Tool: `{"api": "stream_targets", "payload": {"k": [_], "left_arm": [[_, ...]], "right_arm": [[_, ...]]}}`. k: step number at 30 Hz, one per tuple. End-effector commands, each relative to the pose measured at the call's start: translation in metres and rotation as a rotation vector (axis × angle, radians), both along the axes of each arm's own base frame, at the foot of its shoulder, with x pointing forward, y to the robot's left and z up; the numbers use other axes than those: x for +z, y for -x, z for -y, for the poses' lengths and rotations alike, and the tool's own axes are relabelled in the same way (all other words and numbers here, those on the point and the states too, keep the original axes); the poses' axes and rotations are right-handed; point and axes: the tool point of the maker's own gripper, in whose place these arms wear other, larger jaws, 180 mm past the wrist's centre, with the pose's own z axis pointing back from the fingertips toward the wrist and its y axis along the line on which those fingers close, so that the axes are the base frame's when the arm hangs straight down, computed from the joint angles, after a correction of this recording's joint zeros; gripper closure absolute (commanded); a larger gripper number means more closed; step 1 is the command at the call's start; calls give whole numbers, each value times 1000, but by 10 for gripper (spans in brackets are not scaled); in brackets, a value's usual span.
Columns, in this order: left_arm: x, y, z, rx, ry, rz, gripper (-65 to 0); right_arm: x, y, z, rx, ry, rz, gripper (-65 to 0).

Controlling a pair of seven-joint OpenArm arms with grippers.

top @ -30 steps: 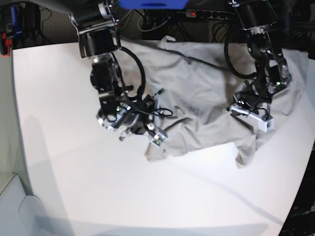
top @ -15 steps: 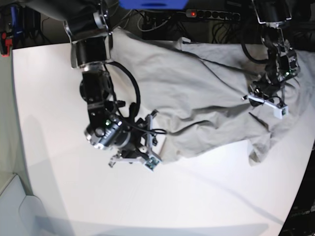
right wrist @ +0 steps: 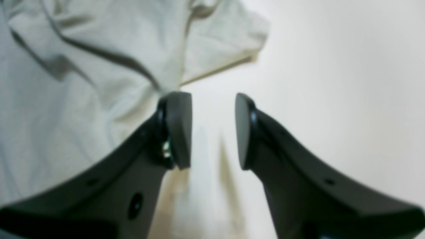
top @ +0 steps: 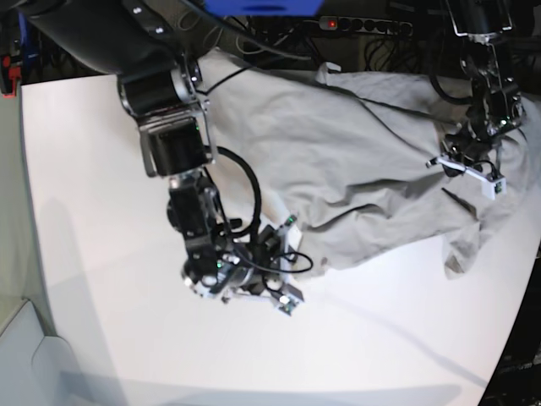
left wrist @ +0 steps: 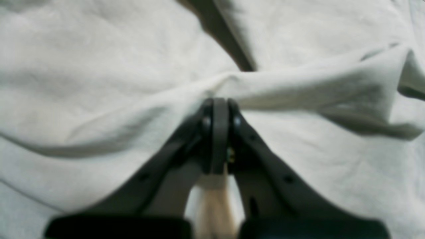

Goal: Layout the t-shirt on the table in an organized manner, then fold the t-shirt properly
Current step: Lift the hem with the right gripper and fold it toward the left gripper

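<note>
Still the layout step: the left gripper (left wrist: 217,109) is clamped on a t-shirt (top: 363,161) fold near the table (top: 93,169)'s right edge, and the right gripper (right wrist: 212,129) hangs half-open and empty. Next it probably needs a hem grab.

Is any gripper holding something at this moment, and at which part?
The left gripper is shut on a raised fold of the t-shirt. The right gripper is open over the table, holding nothing.

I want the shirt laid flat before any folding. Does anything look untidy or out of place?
Yes. The t-shirt lies rumpled toward the table's far right, with deep creases. The left gripper pinches a raised ridge of cloth; the right gripper is open over bare table.
</note>
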Motion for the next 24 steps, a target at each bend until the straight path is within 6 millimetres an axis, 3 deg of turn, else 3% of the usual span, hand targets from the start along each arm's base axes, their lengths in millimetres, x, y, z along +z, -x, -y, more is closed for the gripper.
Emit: {"api": "stream_targets", "payload": {"k": [1, 4, 9, 15, 20, 24], "left_arm": [[-11, 15, -2, 5, -11, -80, -1], [-17, 20, 7, -7, 0, -97, -1], [-32, 23, 49, -140, 1, -139, -1], [-37, 26, 49, -178, -65, -166, -1], [-46, 31, 82, -280, -54, -192, -1], [-49, 33, 95, -313, -41, -199, -1]], "right_arm": [[25, -17, -11, 3, -54, 62, -201], [31, -23, -23, 1, -158, 62, -201], [40, -32, -24, -74, -343, 47, -201], [46, -34, -27, -81, -390, 72, -201], [23, -17, -28, -87, -387, 22, -198], [-2, 8, -32, -106, -425, -56, -197]]}}
